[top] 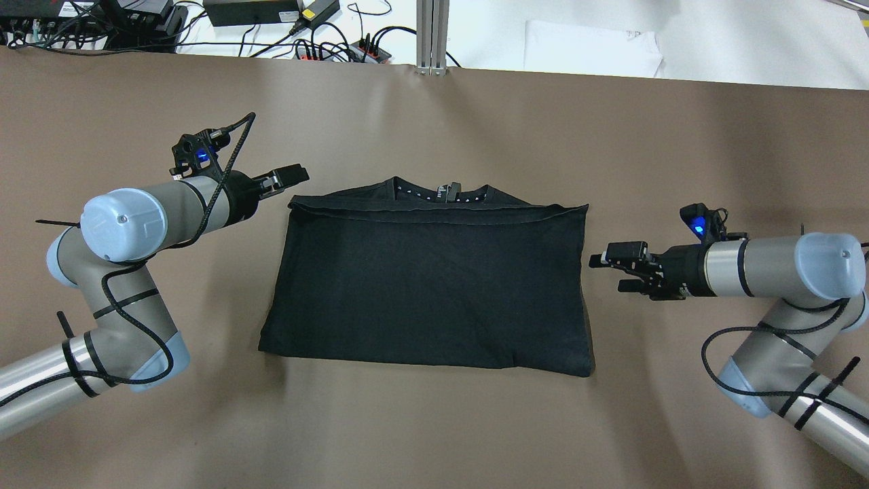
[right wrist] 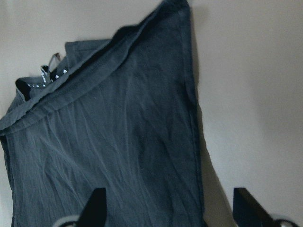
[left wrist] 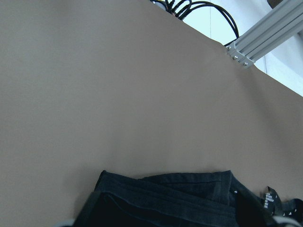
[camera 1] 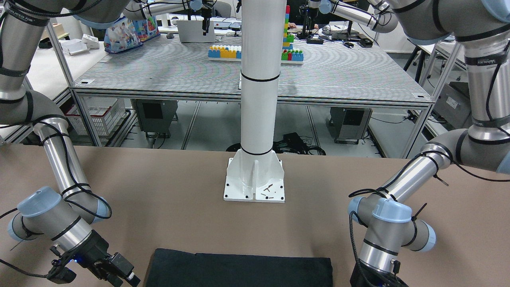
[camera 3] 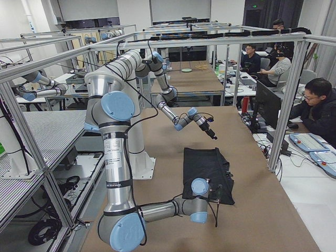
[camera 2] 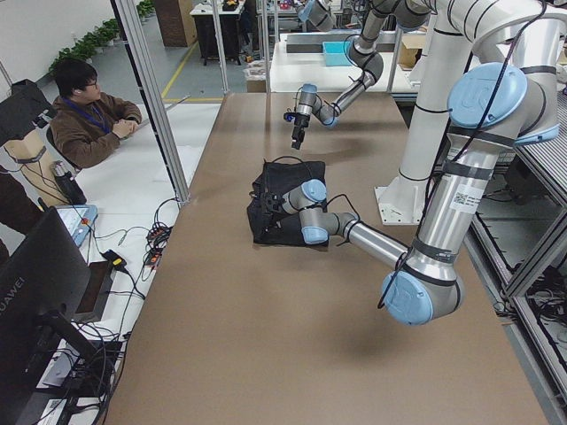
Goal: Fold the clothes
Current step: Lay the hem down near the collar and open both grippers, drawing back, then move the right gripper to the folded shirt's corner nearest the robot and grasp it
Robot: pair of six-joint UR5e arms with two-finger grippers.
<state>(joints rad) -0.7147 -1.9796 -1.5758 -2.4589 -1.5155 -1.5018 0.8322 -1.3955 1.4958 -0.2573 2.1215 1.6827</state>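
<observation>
1. Overhead exterior: a plain black, matte fabric garment (top: 428,292), roughly rectangular, lies flat in the middle of the brown worktop (top: 434,435); a collar with a small label (top: 448,191) shows past its far hemmed edge; the left arm's fingers (top: 292,174) point at the garment's far left corner, just beside it and not touching, and I cannot tell whether they are parted; the right arm's fingers (top: 614,257) point at the garment's right edge, just beside it, spread with a clear gap and holding nothing.
2. Exterior front-facing: only a strip of the garment shows at the bottom margin, well apart from the white metal base plate (camera 1: 255,187) of the round white pole (camera 1: 259,79); the right arm's fingers sit near the garment at the lower left; the left arm's fingers are cut off by the frame.
3. Exterior left: the near arm's wrist hangs by the garment's near end; the far arm's fingers tilt downward beyond the cloth; a seated person in a brown jacket (camera 2: 89,124) is at a side desk; a dark monitor (camera 2: 44,292) stands in the foreground.
4. Exterior right: the garment lies between the two wrists.
5. Left wrist-mounted: the garment's corner and collar fill the bottom margin against the bare worktop; the fingers cannot be told apart from the dark cloth.
6. Right wrist-mounted: two black fingertips (right wrist: 97,208) stand wide apart at the bottom; the garment's side edge runs between them, one tip over creased cloth, the other over the worktop.
</observation>
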